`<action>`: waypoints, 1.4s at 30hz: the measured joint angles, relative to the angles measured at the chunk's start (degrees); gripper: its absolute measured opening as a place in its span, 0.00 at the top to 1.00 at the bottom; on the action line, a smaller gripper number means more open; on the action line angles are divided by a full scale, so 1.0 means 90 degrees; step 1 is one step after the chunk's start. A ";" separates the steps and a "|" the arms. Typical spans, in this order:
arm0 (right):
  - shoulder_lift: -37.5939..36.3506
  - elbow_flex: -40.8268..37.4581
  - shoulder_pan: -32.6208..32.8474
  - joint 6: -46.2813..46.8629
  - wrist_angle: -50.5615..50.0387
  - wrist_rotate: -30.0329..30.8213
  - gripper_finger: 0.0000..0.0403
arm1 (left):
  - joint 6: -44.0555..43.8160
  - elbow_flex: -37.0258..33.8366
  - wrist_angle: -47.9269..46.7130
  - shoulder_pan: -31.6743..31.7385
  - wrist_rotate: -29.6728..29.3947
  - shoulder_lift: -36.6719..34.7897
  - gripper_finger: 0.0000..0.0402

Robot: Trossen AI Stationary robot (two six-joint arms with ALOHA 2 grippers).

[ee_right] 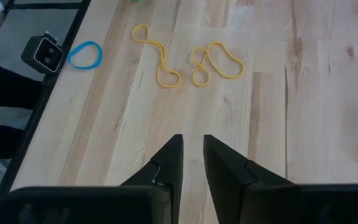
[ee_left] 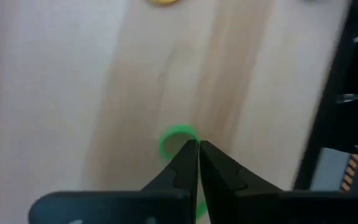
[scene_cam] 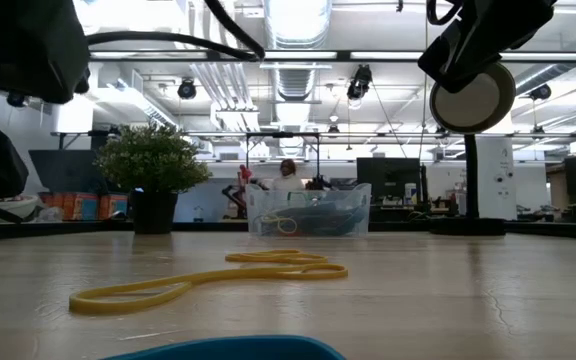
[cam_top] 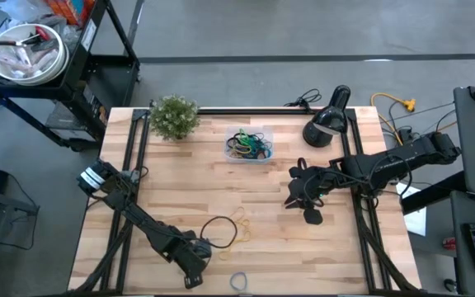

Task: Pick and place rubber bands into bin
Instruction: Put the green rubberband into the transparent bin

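Green rubber band lies on the wood just past the tips of the left end effector, whose fingers are pressed fully together, low over the near edge of the wooden bench. From above, that left end effector sits near the front rim, just beside a large loop of its own black cable. Two yellow rubber bands lie loose on the planks nearby, touching or nearly touching each other, and a blue rubber band rests at the bench edge beside a small black block.

Over toward the right side, the right end effector hangs above bare wood with its fingers a narrow gap apart and nothing between them.

Further back, the clear bin stands on the bench near the small potted plant, with a tangle of coloured bands already inside it. A black lamp stands to the bin's right.
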 joint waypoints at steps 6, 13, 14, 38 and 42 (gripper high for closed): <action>0.0000 0.0000 0.0000 0.0015 0.0000 0.0005 0.86 | 0.0162 -0.0014 0.0552 0.0000 0.0001 -0.0002 0.99; 0.0000 0.0000 0.0000 0.0041 0.0000 0.0017 0.85 | 0.0138 -0.0040 0.0533 0.0000 0.0003 0.0144 0.92; 0.0000 0.0000 0.0000 0.0042 0.0000 0.0017 0.85 | 0.0139 -0.0025 0.0548 0.0000 0.0011 0.0161 0.90; -0.0002 -0.0007 -0.0002 -0.0078 -0.0002 0.0194 0.85 | 0.0544 -0.0039 0.0816 0.0002 0.0066 0.0236 0.77; -0.0002 -0.0007 -0.0002 -0.0078 -0.0004 0.0192 0.85 | 0.0650 -0.0044 0.0770 0.0002 0.0065 0.0236 0.77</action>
